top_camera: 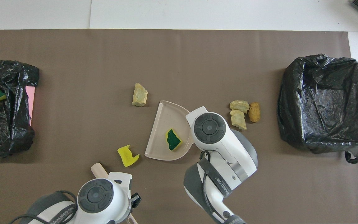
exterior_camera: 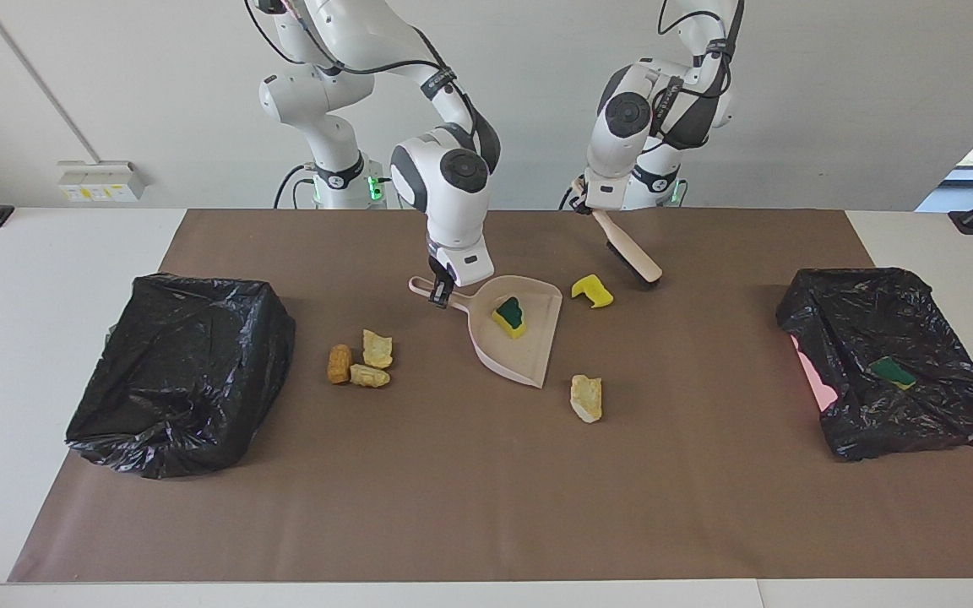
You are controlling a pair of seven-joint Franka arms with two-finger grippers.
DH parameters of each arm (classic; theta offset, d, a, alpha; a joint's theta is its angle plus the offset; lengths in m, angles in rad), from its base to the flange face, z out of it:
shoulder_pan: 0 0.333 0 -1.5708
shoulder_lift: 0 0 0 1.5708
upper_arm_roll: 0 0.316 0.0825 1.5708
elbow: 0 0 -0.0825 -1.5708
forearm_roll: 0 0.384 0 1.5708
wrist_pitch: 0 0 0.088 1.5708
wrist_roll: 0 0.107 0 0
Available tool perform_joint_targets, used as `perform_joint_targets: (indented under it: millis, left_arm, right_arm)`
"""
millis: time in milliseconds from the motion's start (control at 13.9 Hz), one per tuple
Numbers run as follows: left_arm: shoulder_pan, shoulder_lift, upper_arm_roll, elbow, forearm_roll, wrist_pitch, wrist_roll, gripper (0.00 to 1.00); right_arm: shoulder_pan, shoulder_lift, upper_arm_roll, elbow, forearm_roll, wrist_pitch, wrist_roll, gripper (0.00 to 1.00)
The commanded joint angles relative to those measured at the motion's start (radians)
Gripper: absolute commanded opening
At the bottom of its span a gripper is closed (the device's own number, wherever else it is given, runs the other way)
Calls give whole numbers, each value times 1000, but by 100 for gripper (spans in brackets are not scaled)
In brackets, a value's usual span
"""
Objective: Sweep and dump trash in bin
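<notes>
Judging by their ragged edges, we take the trash for light, soft foam that gives under the bristles and skids or tumbles rather than rolls, so we would not pinch it at all; we would push it low with the brush and let the pan's lip catch it.

One yellow sponge with a green face [exterior_camera: 508, 315] lies in the pale pink plastic dustpan [exterior_camera: 529, 355], near the middle of the brown table mat [exterior_camera: 486, 507]. A bare yellow sponge piece [exterior_camera: 592, 291] lies on the mat just beside the pan, toward the left arm's end. A lone beige spongy chunk [exterior_camera: 585, 398] sits farther from the robots, off the pan's open lip. Three chunks, two tan [exterior_camera: 376, 348] and one orange-brown [exterior_camera: 339, 363], cluster toward the right arm's end. Another green-faced sponge [exterior_camera: 892, 371] lies in the black-lined bin [exterior_camera: 943, 422] at the left arm's end; the second black-lined bin [exterior_camera: 174, 371] at the right arm's end shows nothing inside.

Our right gripper [exterior_camera: 440, 291] is clamped on the dustpan's handle. Our left gripper [exterior_camera: 585, 205] grips the beige hand brush with black bristles [exterior_camera: 628, 252] by its handle, head tilted just above the mat.

The facing view shows both grips and the brush's bristles; overhead, the arms' bodies cover them, leaving only the brush's tip. The overhead view gives a truer read of the gap between the bare yellow piece and the pan's rim.
</notes>
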Motion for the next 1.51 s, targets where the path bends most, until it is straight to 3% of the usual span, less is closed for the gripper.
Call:
perform_joint_targets:
  millis: [0,432,936,1152,1440]
  left_arm:
    - [-35,1,10,-23,-49,59,-48,0]
    - [-12,114,15,57,-110,231,-7,0]
    - [5,225,18,181,-107,343,429,0]
    - [3,225,18,188,-99,328,785,0]
    - [29,221,22,258,-41,247,812,0]
  right_arm:
    - [-7,-19,7,-34,-11,29,26,0]
    - [-5,-19,7,-34,-11,29,28,0]
    - [-5,-19,7,-34,-11,29,28,0]
    - [-5,-19,7,-34,-11,29,29,0]
    - [-5,-19,7,-34,-11,29,29,0]
